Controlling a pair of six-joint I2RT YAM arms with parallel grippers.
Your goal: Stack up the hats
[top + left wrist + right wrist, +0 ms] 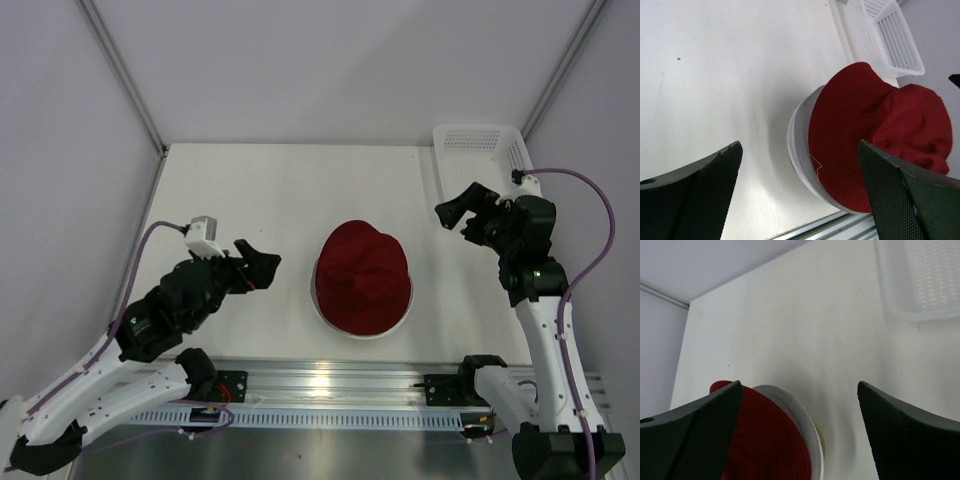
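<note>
Dark red hat (361,275) sits on top of the pile, on the tabletop (250,190) between the two hands: just right of the left hand (260,260), just left of the right hand (456,214).

Under it are pale brims (801,140), white/grey, stacked as rings. A beige sliver (820,442) peeks out at the bottom edge in the right wrist view. Can't tell for sure that all four hats are in there, but no loose hat shows anywhere.

Both hands are released, fingers spread wide, nothing between them. Neither touches the pile.

Judged: stack looks done or v. close.

Risks:
- Red crown is slumped and creased toward the side away from the left hand, and the top hat sits a bit off-centre on the brims below. Any nudge could slide it off, since the fabric is soft w/ no stiffness.
- Left hand is close and aimed at the pile; a low sweep could catch a floppy brim and drag the whole stack.
- Grabbing the red brim alone may peel it off instead of shifting the pile.
- Loose white thread (815,162) on the red brim edge could snag a finger pad.
- Basket (478,140) sits just beyond the right hand, so a backward swing may clip it.

Writing: none readable. No brand tag or label seen on the hats, basket or hands.
</note>
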